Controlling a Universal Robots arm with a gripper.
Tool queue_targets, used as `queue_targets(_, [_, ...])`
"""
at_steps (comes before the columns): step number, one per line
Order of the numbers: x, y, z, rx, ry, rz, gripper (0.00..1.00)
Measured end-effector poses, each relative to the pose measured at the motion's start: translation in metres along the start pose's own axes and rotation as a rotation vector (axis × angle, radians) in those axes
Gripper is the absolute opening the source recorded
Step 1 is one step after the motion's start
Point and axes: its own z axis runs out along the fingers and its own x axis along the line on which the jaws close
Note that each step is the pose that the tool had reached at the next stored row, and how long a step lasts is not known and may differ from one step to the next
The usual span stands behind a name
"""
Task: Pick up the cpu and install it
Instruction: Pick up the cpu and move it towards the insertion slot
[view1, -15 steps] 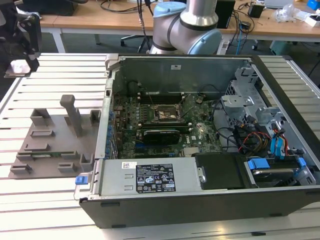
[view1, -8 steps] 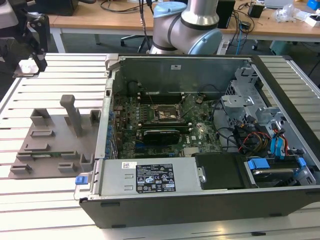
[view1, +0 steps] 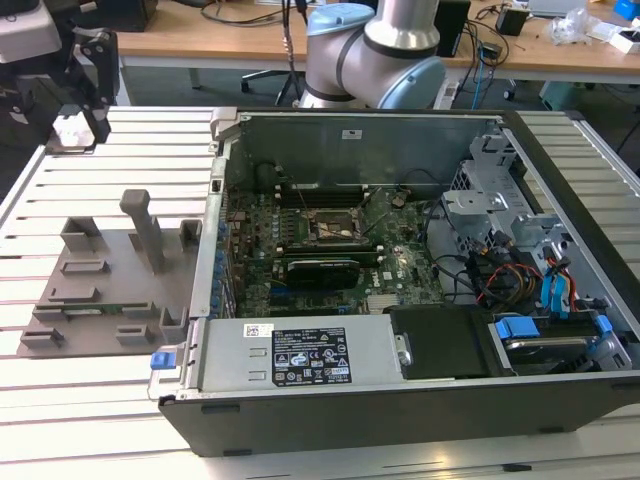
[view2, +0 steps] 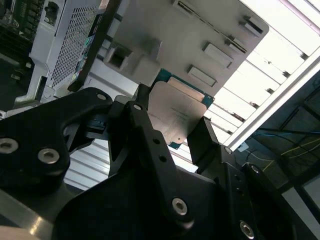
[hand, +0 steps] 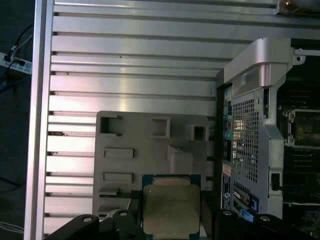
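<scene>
The cpu (view2: 177, 112) is a flat square chip with a silvery top and a thin dark rim. My gripper (view2: 175, 137) is shut on it, one black finger against each side edge. In the first wrist view the cpu (hand: 171, 206) hangs in my gripper (hand: 172, 222) above the near end of the grey holder plate (hand: 150, 150). In the exterior view my gripper (view1: 78, 118) is high over the table's far corner on the exterior view's left, away from the open computer case (view1: 400, 300). The dark socket frame (view1: 330, 228) lies on the green motherboard inside the case.
The grey holder plate (view1: 120, 270) with upright posts rests on the slatted aluminium table (view1: 60, 380), beside the case. The case wall (hand: 250, 115) stands close to the plate. Cables and drive bays (view1: 520, 250) fill the case on the exterior view's right. The arm's base (view1: 375, 50) rises behind the case.
</scene>
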Motion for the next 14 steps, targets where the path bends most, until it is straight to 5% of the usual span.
queue_targets(14, [-0.0358,-0.0009,0.0012,-0.0001,-0.0001,0.0,0.55])
